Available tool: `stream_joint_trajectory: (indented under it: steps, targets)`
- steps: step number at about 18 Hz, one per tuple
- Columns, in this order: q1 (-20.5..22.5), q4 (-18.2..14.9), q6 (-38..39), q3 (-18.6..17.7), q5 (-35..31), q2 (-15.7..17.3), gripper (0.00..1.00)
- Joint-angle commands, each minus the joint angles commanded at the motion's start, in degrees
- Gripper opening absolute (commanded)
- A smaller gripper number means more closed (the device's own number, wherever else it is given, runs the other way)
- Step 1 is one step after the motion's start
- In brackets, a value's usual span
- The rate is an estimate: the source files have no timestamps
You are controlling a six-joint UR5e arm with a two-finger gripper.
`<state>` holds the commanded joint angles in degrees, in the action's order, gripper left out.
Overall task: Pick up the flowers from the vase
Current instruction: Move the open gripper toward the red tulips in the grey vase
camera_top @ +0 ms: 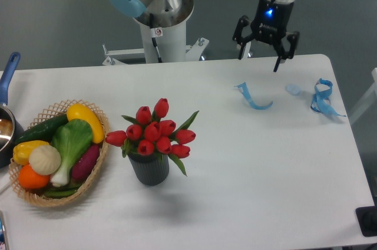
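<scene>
The vase [149,168] stood on the table [247,167], the flowers [154,131] in it. Left of the vase lay the wicker basket [94,164], and farther left a pan [8,121]. Behind and right of the vase lay ribbon scraps [253,99], with the gripper [258,55] above the far edge.

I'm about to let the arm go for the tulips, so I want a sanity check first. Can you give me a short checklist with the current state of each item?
1. Gripper open and empty: ok, fingers spread, nothing between them.
2. Flowers seated in the vase: ok, upright bunch in its mouth.
3. Gripper lined up over the flowers: not ok, it hangs at the table's far edge, well to the right of them.
4. Path toward the flowers free: ok, only a blue ribbon lies flat near it.
5. Wicker basket clear of the vase: ok, a gap shows between them.
6. Stem grasp point visible: cannot tell, blooms hide the stems.
</scene>
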<state>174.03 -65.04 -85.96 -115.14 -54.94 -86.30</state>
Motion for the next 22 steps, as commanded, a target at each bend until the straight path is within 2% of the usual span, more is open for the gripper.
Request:
stream_joint_trajectory:
  steps: [4,8,15,20,22]
  targets:
    - [-1.67,-0.09,0.35,-0.35,6.67,-1.59,1.0]
    - [-1.76,0.0,1.58,-2.28,17.13,-1.76,1.0]
    - [-6.59,0.09,2.9,-2.38,23.04,-3.08,1.0]
    - [-9.05,4.73,3.69,-2.2,27.43,-4.92,1.0]
    - [-11.33,11.75,3.69,-2.02,27.43,-8.34,1.0]
